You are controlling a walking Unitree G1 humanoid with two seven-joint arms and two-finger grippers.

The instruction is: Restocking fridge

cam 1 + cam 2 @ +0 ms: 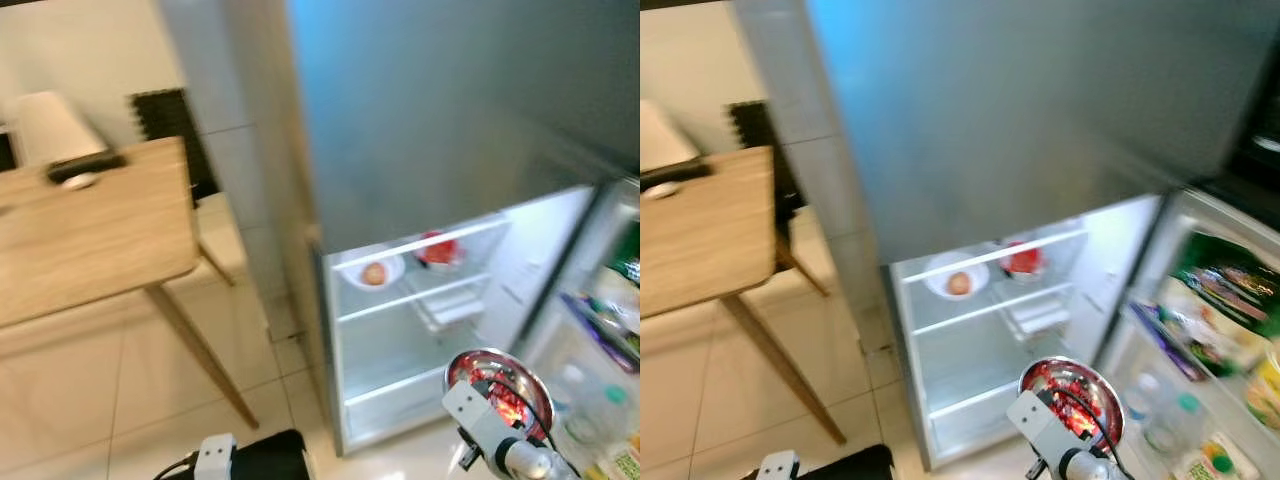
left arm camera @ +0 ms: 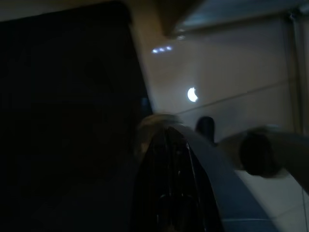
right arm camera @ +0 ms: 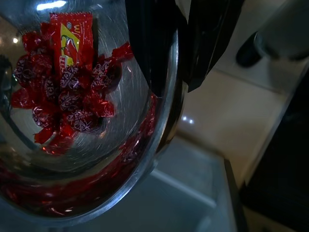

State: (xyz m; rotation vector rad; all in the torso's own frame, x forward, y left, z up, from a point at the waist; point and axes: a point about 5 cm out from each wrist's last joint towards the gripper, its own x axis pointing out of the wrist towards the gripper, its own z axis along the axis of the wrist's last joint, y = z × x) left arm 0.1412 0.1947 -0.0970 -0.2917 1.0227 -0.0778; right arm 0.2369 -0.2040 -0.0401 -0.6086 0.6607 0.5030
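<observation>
A shiny steel bowl [image 1: 497, 388] of red-wrapped sweets [image 3: 67, 92] hangs low in front of the open fridge [image 1: 420, 330]. My right gripper [image 3: 176, 53] is shut on its rim, one black finger [image 3: 147, 43] inside the bowl and the other outside. On the fridge's upper glass shelf [image 1: 420, 248] sit a white plate with a round fruit [image 1: 373, 272] and a red item [image 1: 438, 250]. The lower shelves look bare except for a white tray. My left arm [image 1: 214, 456] hangs idle at the bottom edge, and its wrist view is very dark.
The open fridge door [image 1: 1200, 340] on the right holds bottles and packets. A wooden table [image 1: 90, 240] on slanted legs stands to the left, with a white roll [image 1: 48, 125] and a dark object [image 1: 85, 165] on it. Pale tiled floor [image 1: 90, 400] lies between them.
</observation>
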